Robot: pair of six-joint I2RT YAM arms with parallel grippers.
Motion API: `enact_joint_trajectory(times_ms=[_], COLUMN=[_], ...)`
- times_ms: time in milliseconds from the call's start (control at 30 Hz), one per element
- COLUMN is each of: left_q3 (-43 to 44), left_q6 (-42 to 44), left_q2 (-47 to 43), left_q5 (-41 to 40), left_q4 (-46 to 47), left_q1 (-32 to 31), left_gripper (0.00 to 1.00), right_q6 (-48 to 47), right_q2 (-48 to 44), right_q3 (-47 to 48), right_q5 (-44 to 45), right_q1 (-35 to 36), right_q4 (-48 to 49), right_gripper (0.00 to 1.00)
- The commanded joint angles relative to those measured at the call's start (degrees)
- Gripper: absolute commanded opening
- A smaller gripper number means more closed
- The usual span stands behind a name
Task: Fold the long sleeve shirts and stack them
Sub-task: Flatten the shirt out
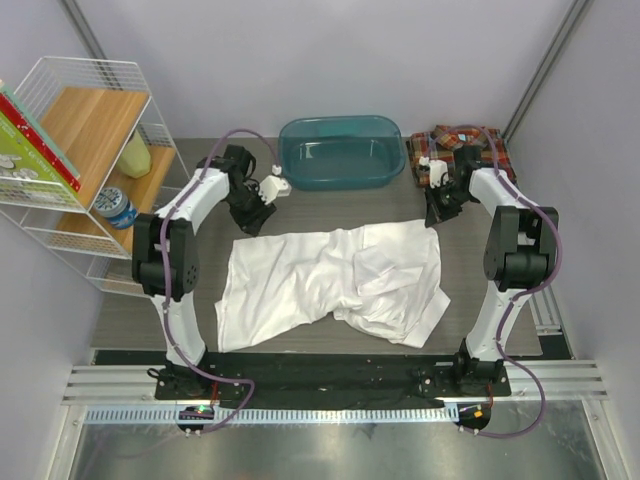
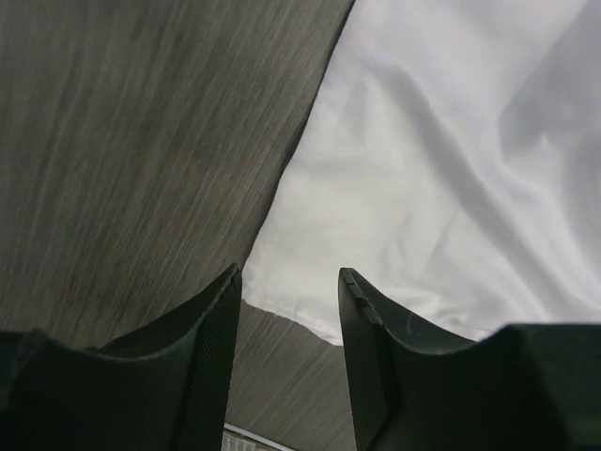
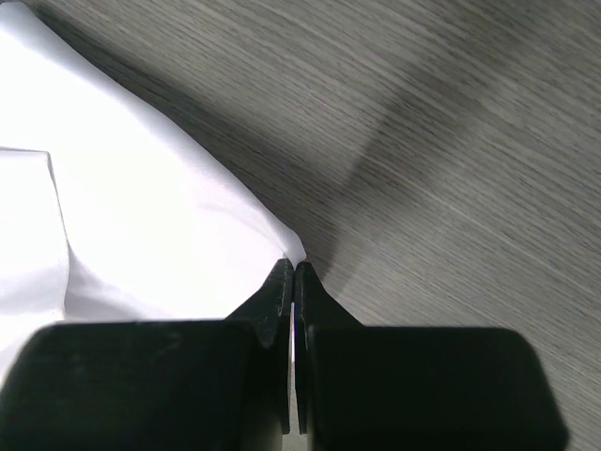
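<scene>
The white shirt (image 1: 330, 285) lies spread out in the middle of the worktop (image 1: 150, 320), just beyond the arm bases. Its near hem is rumpled, and on the right half a sleeve or flap is doubled over the body. It is not yet folded to a neat shape.

Both arms reach over the shirt to its far edge, one at each corner, which suits lifting that edge evenly and bringing it toward the near side. The left gripper (image 2: 286, 277) hangs over the far-left corner with its jaws parted and nothing between them. The cloth's edge sits just under the gap, so I judge it is lined up to close on that corner. The right gripper (image 3: 294, 268) is at the far-right corner with its jaws pressed together, and a sliver of white cloth shows pinched at the tips.

Beyond them, at the back of the worktop, stands the teal tub (image 1: 338, 180). To its right the plaid shirt (image 1: 470, 140) lies folded in the far corner, apart from the white one, probably already done. A wire shelf (image 1: 90, 160) stands off to the far left.
</scene>
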Motion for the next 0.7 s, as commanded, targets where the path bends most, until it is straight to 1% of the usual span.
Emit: enact_joint_trajectory(times_ms=[0, 167, 267, 367, 433, 500, 667], left_q3=[-2.9, -5.1, -8.0, -10.1, -10.3, -9.0, -6.4], left_q6=[3.6, 5.4, 7.2, 8.7, 8.3, 7.8, 6.8], left_q2=[3.5, 5.1, 5.3, 4.9, 4.1, 3.4, 0.5], left_q5=[-5.0, -8.3, -11.9, -13.2, -12.8, -10.1, -6.9], left_q4=[1.4, 3.2, 5.6, 6.8, 6.6, 4.8, 3.3], left_q1=[-0.4, -0.4, -0.4, -0.3, -0.3, -0.2, 0.4], left_gripper=[0.47, 0.47, 0.45, 0.44, 0.43, 0.44, 0.45], right_q6=[-0.8, -0.8, -0.8, -0.8, -0.9, -1.0, -1.1], right_q2=[-4.2, -5.0, -5.0, -5.0, -4.9, -4.9, -5.0], right_q3=[1.8, 2.0, 1.9, 1.8, 1.9, 1.8, 1.7], right_q5=[-0.6, -0.6, -0.5, -0.5, -0.3, -0.2, 0.0], right_q1=[0.3, 0.3, 0.3, 0.3, 0.3, 0.3, 0.3], right_q4=[-0.1, -0.1, -0.1, -0.1, -0.2, -0.2, -0.2], right_gripper=[0.01, 0.01, 0.01, 0.01, 0.01, 0.01, 0.01])
